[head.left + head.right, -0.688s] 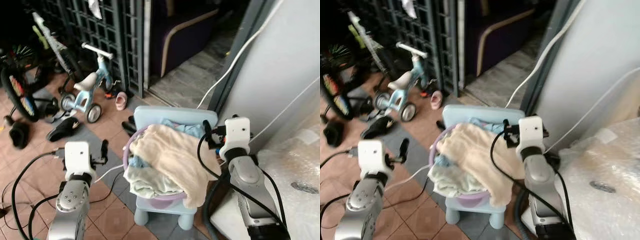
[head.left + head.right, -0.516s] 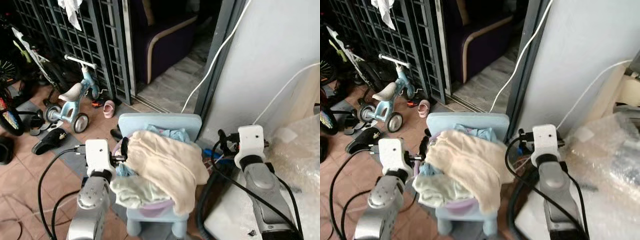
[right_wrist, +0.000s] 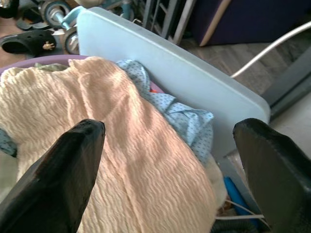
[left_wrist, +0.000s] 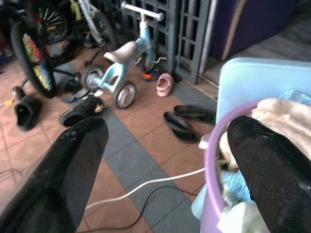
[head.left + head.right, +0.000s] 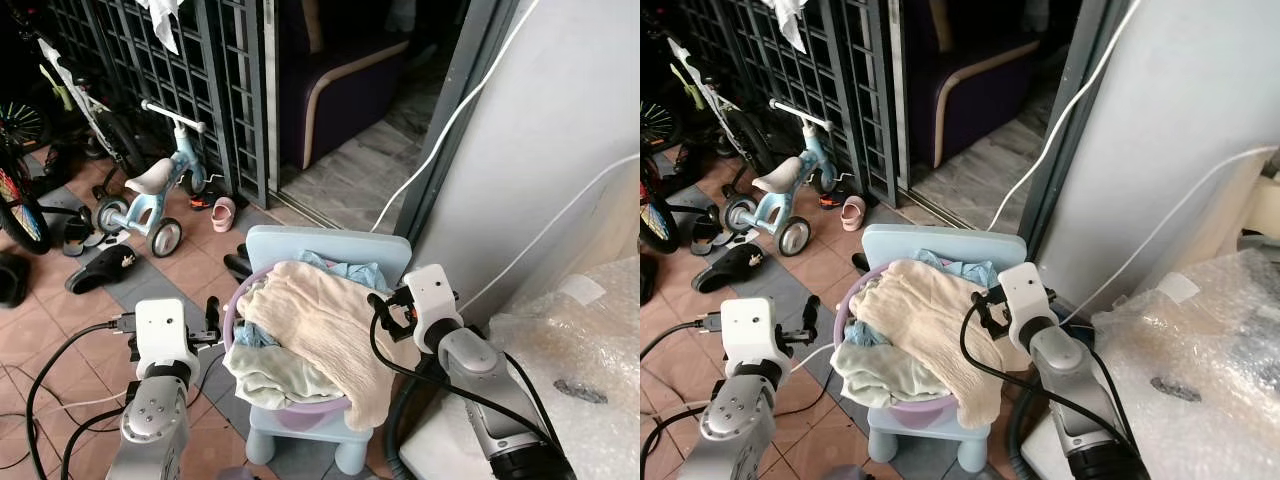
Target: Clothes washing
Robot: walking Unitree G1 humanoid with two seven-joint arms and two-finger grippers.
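A blue child's tricycle point(image 5: 160, 190) stands by the dark metal grille point(image 5: 190, 80), with a pink shoe point(image 5: 223, 213) and black sandals point(image 5: 100, 268) nearby

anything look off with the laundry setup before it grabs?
Yes. The purple basin is overfilled: the cream cloth spills over its rim and hangs down past the seat of the small blue chair it sits on, so it might slide off. Both hands flank it, open: left hand, right hand.
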